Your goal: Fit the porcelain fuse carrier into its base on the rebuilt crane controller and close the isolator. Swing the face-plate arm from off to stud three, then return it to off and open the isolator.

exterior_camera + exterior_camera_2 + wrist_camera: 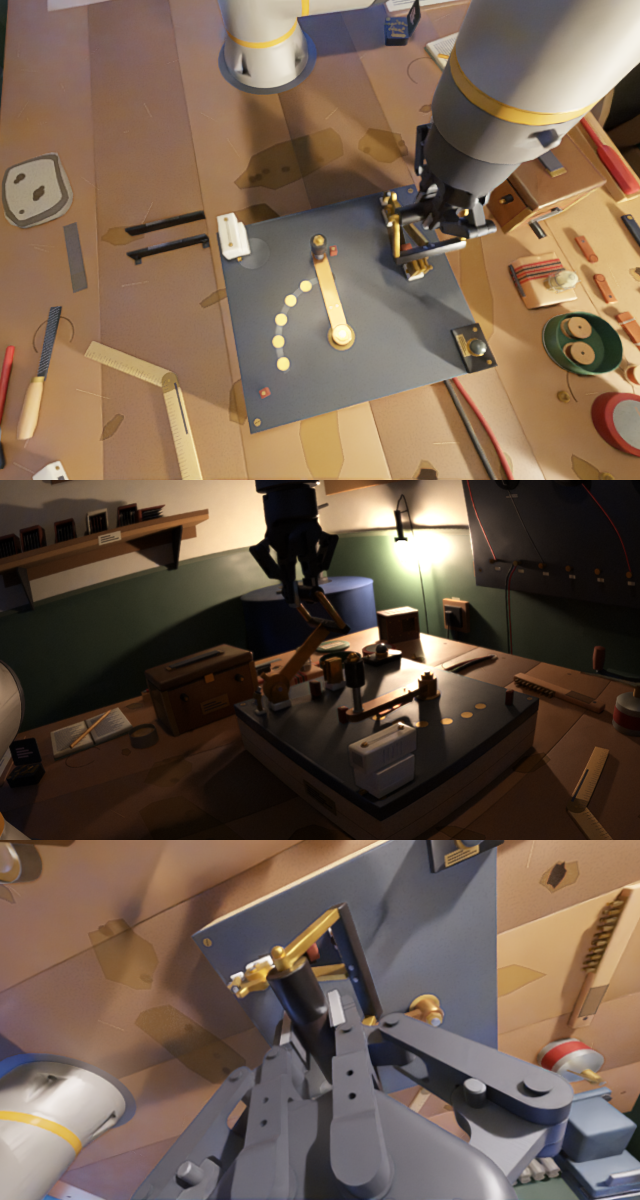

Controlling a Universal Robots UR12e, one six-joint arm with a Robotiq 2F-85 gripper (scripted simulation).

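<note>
I grip the dark handle of the isolator [298, 996] in my closed gripper [305, 597] [444, 227] [313, 1023], above the far right part of the slate panel. The isolator's brass blades [297, 657] [395, 235] slope up from their hinge [277, 690], tilted and raised off the panel. The white porcelain fuse carrier [232, 236] [382, 748] sits at the panel's left corner on its base. The brass face-plate arm [328, 294] [380, 701] points from its pivot [341, 336] to a dark knob [319, 244], away from the arc of brass studs [283, 323].
A green dish [581, 343] with two discs sits right of the panel. A brown wooden box [201, 686] stands behind the panel. A folding rule [165, 403] and a file [39, 372] lie to the left. Two black bars [165, 232] lie left of the carrier. Cables [475, 429] run off the near right corner.
</note>
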